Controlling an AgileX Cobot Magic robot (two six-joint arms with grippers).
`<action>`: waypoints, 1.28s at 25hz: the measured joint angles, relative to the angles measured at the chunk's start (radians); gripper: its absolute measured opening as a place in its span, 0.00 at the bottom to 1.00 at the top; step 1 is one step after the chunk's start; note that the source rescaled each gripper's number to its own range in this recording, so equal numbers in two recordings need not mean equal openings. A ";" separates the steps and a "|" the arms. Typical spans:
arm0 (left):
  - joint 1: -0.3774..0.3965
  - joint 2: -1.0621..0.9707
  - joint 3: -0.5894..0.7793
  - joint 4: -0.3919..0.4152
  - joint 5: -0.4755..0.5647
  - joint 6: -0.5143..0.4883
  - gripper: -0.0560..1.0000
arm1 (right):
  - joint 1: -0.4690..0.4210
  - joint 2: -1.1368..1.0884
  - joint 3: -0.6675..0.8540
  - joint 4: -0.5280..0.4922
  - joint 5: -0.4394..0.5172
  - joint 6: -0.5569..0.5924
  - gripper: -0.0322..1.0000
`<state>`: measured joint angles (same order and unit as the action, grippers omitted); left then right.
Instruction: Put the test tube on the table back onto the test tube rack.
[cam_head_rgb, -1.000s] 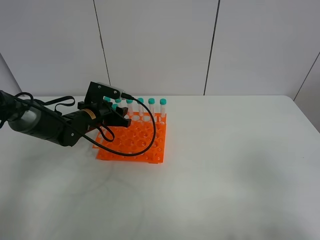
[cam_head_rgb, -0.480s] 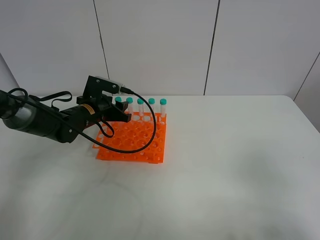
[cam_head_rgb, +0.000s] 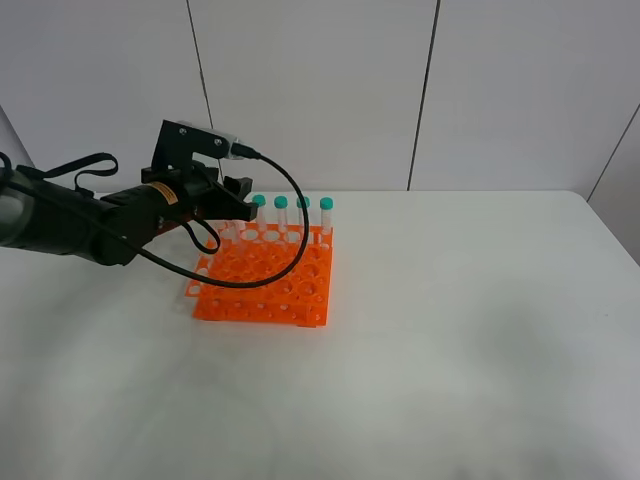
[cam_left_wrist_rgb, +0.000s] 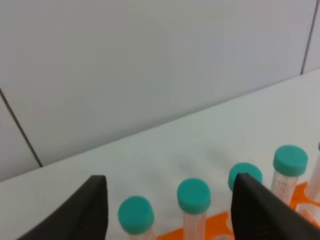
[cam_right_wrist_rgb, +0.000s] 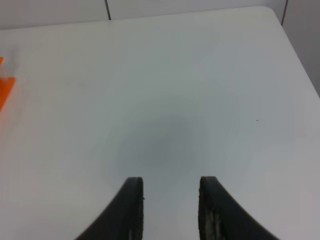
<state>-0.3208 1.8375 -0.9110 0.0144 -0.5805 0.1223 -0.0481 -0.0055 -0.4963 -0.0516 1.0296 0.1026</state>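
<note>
- Left gripper (cam_left_wrist_rgb: 170, 210) hangs above the back row of the rack (cam_head_rgb: 265, 280), jaws spread wide and holding nothing, teal caps showing between them in the left wrist view.
- Tubes (cam_head_rgb: 326, 215) stand upright along the rack's far row; four caps are plain in the high view, and more sit behind the arm where I can't count them.
- No tube lies loose on the table (cam_head_rgb: 450, 330) in any view, so my read is the tube is already seated in that row, though I can't pick it out from its twins.
- If so, the step in hand is a clean exit: lift straight up until the fingers (cam_left_wrist_rgb: 260, 210) clear the caps, then pull back toward the left side.
- Keep the jaws wide on the way out; a sideways drift could clip a cap and tilt a tube or nudge the rack.
- Right gripper (cam_right_wrist_rgb: 167, 210) sits over bare table well apart from the rack, jaws partly parted with nothing between them.
</note>
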 joint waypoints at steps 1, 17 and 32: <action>0.000 -0.014 0.000 0.000 0.026 0.003 1.00 | 0.000 0.000 0.000 0.000 0.000 0.000 0.40; 0.054 -0.278 0.001 0.000 0.361 0.020 0.58 | 0.000 0.000 0.000 0.000 0.000 0.000 0.40; 0.306 -0.364 0.001 0.000 0.487 -0.001 0.06 | 0.000 0.000 0.000 0.000 0.000 0.000 0.40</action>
<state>-0.0143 1.4730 -0.9104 0.0144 -0.0934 0.1217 -0.0481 -0.0055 -0.4963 -0.0516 1.0296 0.1026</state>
